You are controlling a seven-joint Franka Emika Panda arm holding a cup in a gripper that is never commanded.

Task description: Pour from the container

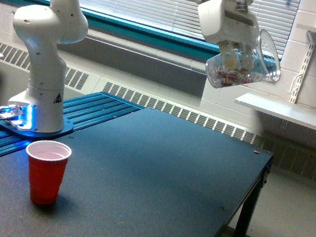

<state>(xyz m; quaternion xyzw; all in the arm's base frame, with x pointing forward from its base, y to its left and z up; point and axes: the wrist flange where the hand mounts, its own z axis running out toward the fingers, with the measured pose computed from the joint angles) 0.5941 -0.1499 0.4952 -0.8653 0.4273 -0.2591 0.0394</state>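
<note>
The arm has the clear cup point(245, 63) up high, near the window blinds point(162, 1), well above the dark table point(156, 171). The claw point(238, 53) is clamped around it, fingers pressed on the cup's sides, and the cup lies tipped almost on its side, with its wide rim pointing toward the exterior view's right. Small reddish and pale bits sit heaped along the low side of the glass.

What worries me is where that mouth is aimed. The red cup point(46, 172) stands far off at the near corner of the table, on the exterior view's left, close to the arm's base point(34, 119). Nothing sits under the rim but the far table edge and the floor beyond it. If the wrist rolls any further here, I'd expect the bits to spill out and scatter, and from that height they would likely bounce. The glass also looks slick, so a tilted grip could slip.
</note>
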